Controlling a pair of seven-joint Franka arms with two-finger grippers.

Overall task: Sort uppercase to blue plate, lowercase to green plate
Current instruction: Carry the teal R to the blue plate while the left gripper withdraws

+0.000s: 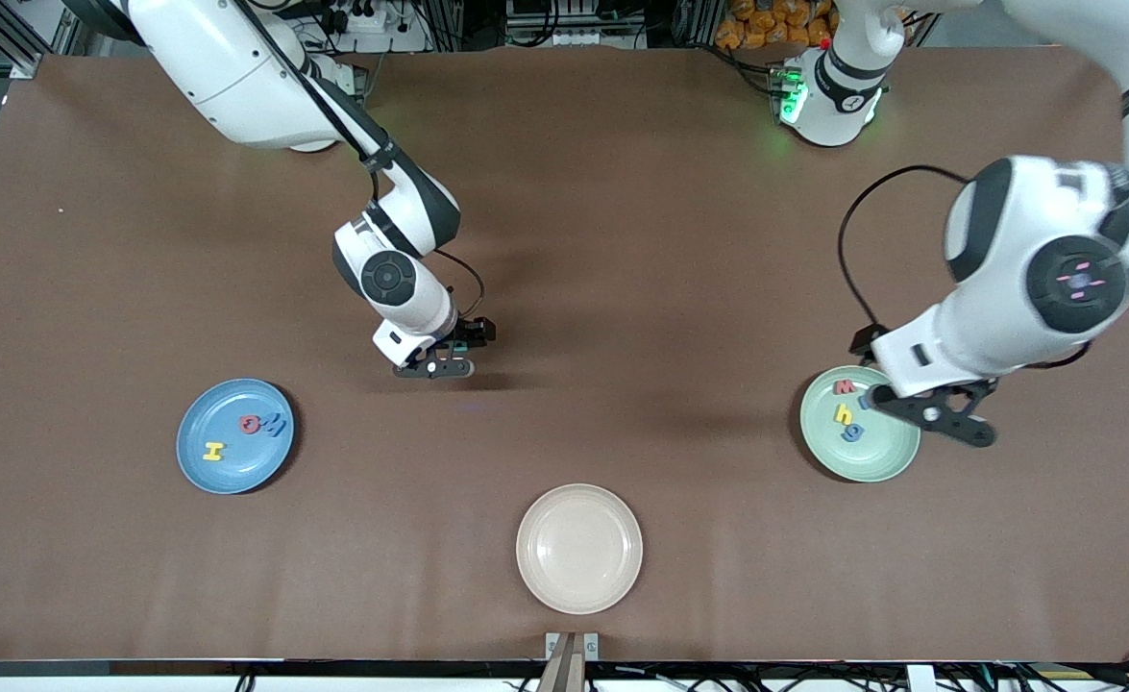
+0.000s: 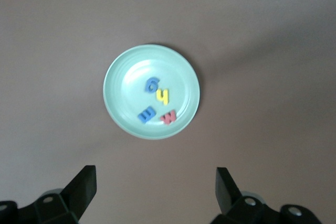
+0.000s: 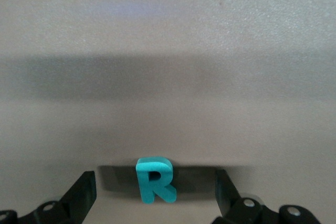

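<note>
Right gripper [image 1: 436, 366] is held wide around the teal R [image 3: 154, 180] (untouched) on the table [image 1: 622, 240]. Left gripper [image 2: 156, 182], wide, is held over the green plate [image 2: 118, 103].

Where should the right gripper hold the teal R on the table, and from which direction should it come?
Probably from straight above. The teal R lies flat on the bare table, so only its thin side edges offer a grip. The right gripper is open with the letter between its fingers; closing across the R's two outer side edges, stem and bowl side, seems best.
</note>
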